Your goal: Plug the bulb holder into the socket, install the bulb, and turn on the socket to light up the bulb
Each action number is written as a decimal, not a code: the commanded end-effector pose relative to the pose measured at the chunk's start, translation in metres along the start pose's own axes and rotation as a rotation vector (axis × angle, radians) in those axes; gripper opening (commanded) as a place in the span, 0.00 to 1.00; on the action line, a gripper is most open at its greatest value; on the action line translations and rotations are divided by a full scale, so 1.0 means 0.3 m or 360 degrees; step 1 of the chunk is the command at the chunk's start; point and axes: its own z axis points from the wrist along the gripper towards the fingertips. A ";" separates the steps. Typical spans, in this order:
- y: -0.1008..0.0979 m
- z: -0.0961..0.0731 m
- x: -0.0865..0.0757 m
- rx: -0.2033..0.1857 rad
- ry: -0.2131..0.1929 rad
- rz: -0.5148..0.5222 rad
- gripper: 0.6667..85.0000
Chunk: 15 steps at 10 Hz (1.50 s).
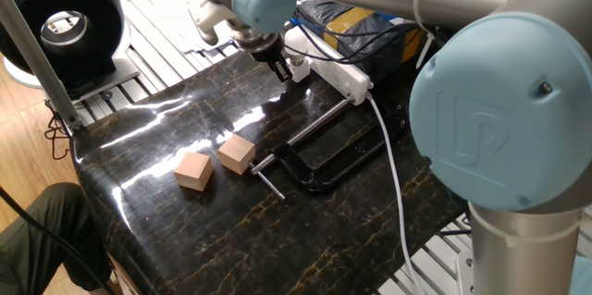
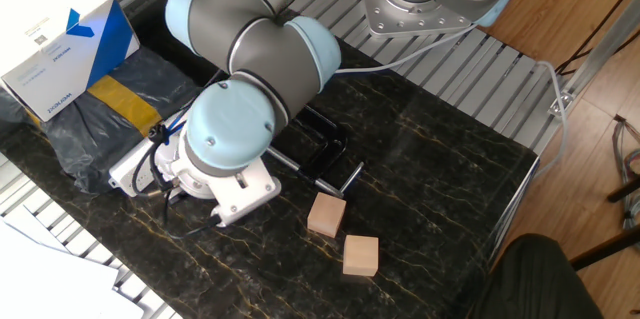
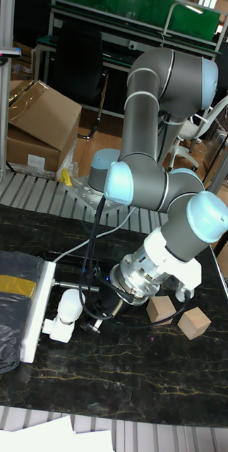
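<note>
The gripper [image 3: 99,316], its opening hidden, hung beside the bulb [image 3: 70,302] atop the holder [image 3: 57,328], plugged into the socket [image 3: 36,311] near the table's edge, likely for switching.

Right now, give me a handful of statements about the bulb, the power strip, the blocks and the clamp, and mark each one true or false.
1. The bulb sits upright in the bulb holder, beside the power strip. True.
2. The bulb is glowing. False: it looks plain white, with no visible light.
3. Two wooden blocks lie on the table, away from the power strip. True.
4. The gripper holds a wooden block. False: it is close to the bulb holder, and both blocks lie free.
5. The black clamp is stacked on the blocks. False: it lies flat on the table beside them.
</note>
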 end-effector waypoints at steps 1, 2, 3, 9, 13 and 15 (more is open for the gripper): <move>-0.035 -0.008 0.028 0.0061 0.0046 0.0007 0.00; -0.045 -0.012 0.039 0.0079 0.0072 0.0013 0.00; -0.050 -0.020 0.047 0.0087 0.0092 0.0013 0.00; -0.043 -0.002 0.076 0.0076 0.0136 0.0018 0.00; -0.026 -0.001 0.098 0.0051 0.0193 0.0018 0.00; -0.026 0.004 0.098 0.0055 0.0207 0.0015 0.00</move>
